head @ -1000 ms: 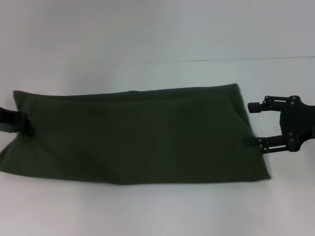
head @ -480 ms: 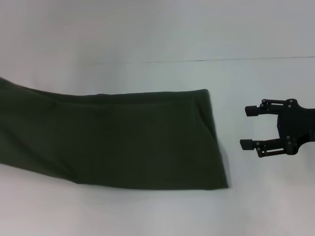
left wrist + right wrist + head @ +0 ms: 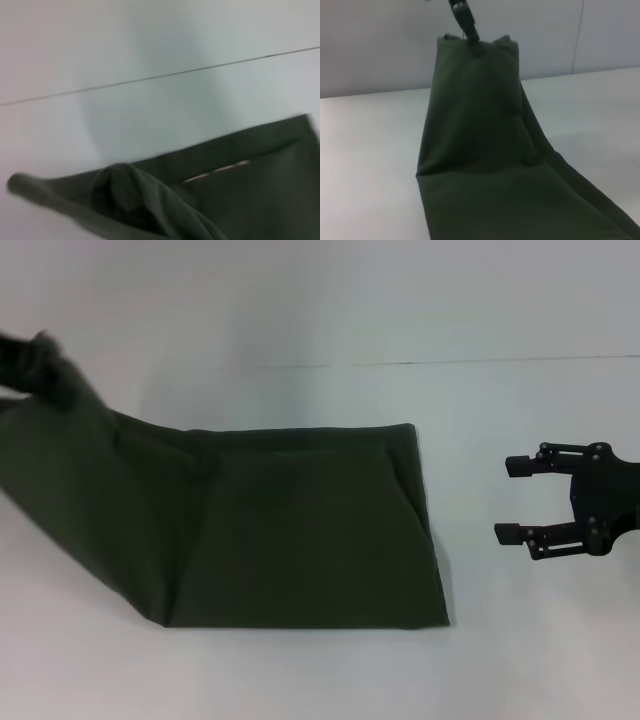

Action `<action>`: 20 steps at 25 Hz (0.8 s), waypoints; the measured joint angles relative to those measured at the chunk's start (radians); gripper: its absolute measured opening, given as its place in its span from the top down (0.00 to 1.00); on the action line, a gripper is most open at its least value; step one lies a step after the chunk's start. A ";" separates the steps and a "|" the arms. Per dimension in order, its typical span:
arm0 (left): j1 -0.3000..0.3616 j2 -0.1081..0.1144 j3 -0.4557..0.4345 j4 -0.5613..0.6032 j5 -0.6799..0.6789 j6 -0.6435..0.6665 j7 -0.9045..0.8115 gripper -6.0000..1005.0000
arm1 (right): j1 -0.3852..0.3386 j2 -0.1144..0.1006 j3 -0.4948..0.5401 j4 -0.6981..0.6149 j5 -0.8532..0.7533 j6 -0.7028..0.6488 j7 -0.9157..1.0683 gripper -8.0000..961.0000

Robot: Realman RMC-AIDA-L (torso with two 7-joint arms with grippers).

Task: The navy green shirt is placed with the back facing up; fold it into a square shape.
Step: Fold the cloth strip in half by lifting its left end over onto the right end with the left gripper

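Pinched shut on the left end of the navy green shirt point(image 3: 290, 530), left gripper point(image 3: 45, 370) raised at the far left of the head view, cloth hanging from it in a slope down to the white table point(image 3: 320, 300). From the right wrist view, same gripper point(image 3: 470, 35) at the top of the lifted cloth, dark fingers point(image 3: 465, 20) clamped over its upper edge, shirt point(image 3: 485, 150) rising like a tall panel from the tabletop point(image 3: 365, 150). Spread wide and holding nothing, right gripper point(image 3: 515, 500) low over the table on the robot's right, well apart from the shirt's right edge, two black fingertips point(image 3: 520, 466) pointed toward the cloth. Right portion of the shirt flat on the table, folded into a long band, a diagonal crease running where the lifted part begins. In the left wrist view, bunched olive cloth point(image 3: 150, 205) close to the lens, a thin pale line showing at a fold, white table point(image 3: 150, 125) beyond
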 joint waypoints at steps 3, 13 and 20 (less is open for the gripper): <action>-0.055 -0.021 0.005 -0.002 -0.019 0.019 -0.011 0.90 | -0.004 -0.003 0.002 0.001 0.000 0.010 0.001 0.06; -0.175 -0.138 0.102 -0.028 -0.023 -0.035 -0.045 0.91 | -0.015 -0.012 0.030 0.001 0.000 0.018 0.019 0.06; -0.227 -0.199 0.154 -0.078 -0.024 -0.116 -0.078 0.91 | -0.017 -0.014 0.045 0.001 0.000 0.023 0.025 0.06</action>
